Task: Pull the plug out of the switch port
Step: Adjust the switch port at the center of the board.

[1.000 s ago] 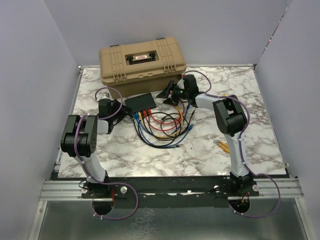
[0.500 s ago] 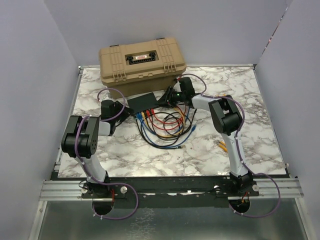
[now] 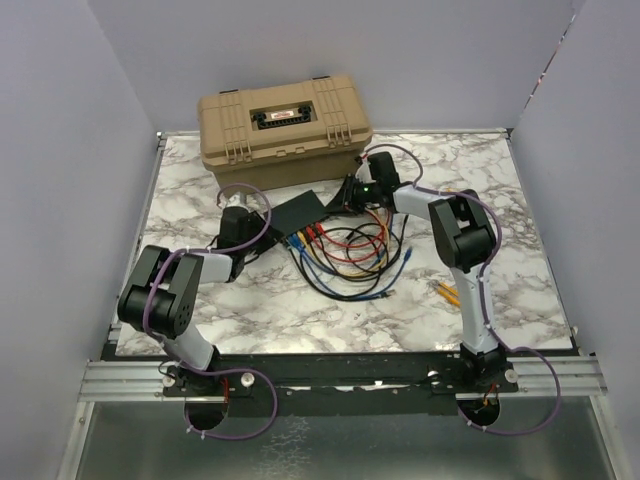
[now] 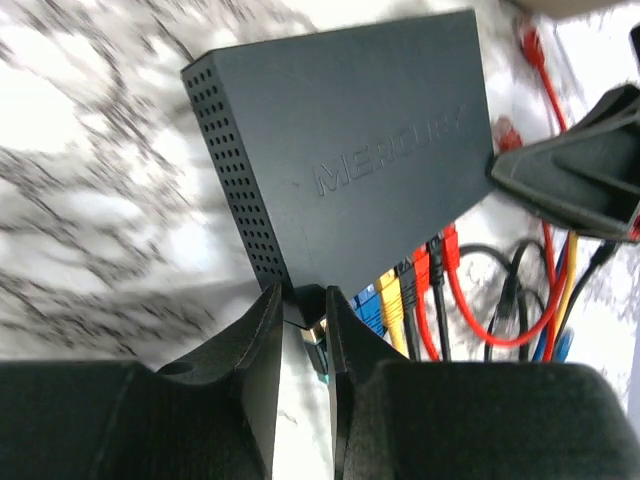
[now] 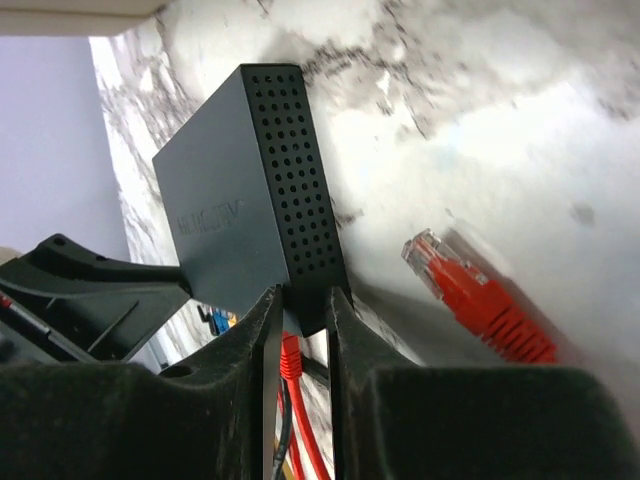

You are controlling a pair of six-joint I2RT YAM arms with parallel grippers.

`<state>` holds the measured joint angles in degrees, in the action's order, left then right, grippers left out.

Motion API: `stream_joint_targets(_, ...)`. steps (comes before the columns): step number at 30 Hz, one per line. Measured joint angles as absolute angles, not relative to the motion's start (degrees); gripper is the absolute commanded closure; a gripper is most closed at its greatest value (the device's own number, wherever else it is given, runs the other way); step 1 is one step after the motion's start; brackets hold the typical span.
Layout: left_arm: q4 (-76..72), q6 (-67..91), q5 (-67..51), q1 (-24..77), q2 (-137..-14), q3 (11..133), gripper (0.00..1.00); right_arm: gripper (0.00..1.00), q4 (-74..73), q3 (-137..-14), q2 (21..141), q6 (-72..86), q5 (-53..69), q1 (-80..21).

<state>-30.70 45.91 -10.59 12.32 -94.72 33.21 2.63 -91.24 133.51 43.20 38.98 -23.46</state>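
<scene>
While the switch (image 3: 300, 212) rests on the marble table (image 3: 520, 220), just in front of the tan toolbox (image 3: 285, 125), I hold it from two sides. My left gripper (image 4: 303, 300) is closed to a narrow gap around a small dark plug (image 4: 314, 338), which sits at the end of the port row, at one corner of the switch. Next to it, other plugs in yellow, black, red and blue stand in the ports. How deep my plug sits in its port I cannot tell, because my fingers hide that place. My right gripper (image 5: 300, 298) is closed on another corner of the switch, where the perforated side wall ends, and the corner is pinched between both fingers. From the ports, cables (image 3: 350, 260) in red, blue, yellow and black run in loops over the table toward my bases. A loose red plug (image 5: 465, 285) lies on the marble near my right fingers, its clear tip free.
</scene>
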Motion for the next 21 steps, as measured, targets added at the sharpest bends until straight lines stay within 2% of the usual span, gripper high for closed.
stream_joint_targets(8, -18.44, 41.65, -10.31, 20.45, -85.36, 30.46, 0.77, 0.76, -4.43, -84.16, 126.76, 36.18, 38.44, -22.87)
stream_joint_targets(10, -14.96, 40.56, -10.35, 21.96, -82.46, 29.58, 0.71, 0.68, -6.61, -82.46, 125.03, 34.81, 38.52, -23.27)
stream_joint_targets(15, -6.68, 37.21, -9.65, 23.16, -75.2, 29.23, 0.42, 0.34, -12.19, -78.56, 120.95, 32.1, 38.48, -25.12)
stream_joint_targets(18, -3.33, 34.26, -7.68, 23.16, -72.2, 30.94, 0.32, 0.24, -15.16, -77.58, 118.87, 31.18, 38.39, -25.93)
stream_joint_targets(21, -0.86, 31.2, -5.61, 23.11, -72.01, 33.91, 0.28, 0.24, -16.78, -77.58, 117.23, 31.0, 38.28, -26.46)
